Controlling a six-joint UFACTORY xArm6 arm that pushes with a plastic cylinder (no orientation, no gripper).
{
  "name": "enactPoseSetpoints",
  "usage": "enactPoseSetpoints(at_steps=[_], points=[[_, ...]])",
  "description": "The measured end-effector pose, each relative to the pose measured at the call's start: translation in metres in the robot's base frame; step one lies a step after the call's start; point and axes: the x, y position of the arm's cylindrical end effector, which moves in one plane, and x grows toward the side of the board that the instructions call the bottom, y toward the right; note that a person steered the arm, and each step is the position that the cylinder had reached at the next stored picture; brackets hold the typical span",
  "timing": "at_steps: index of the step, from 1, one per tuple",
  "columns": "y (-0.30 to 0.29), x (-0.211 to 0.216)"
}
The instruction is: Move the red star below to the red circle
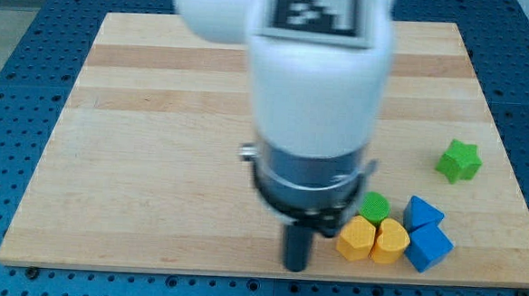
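No red star and no red circle show in the camera view; the arm's body may hide them. My tip [295, 267] is near the bottom edge of the board, just left of a yellow hexagon block [355, 240]. A yellow heart block [390, 242] sits next to the hexagon on its right. A green round block [376, 206] lies just above the two yellow blocks, partly behind the arm.
Two blue blocks [422, 213] [429, 247] sit right of the yellow ones. A green star [459, 161] lies near the board's right edge. The wooden board [137, 159] rests on a blue perforated table [15, 62]. The white arm body [315, 87] covers the middle.
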Motion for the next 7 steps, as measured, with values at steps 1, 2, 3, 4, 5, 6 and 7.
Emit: enactPoseSetpoints(at_steps=[1,2,3,4,5,6,7], points=[[0.041,0.001],[0.041,0.005],[0.041,-0.006],[0.041,-0.031],[0.041,-0.05],[0.041,-0.071],[0.03,-0.076]])
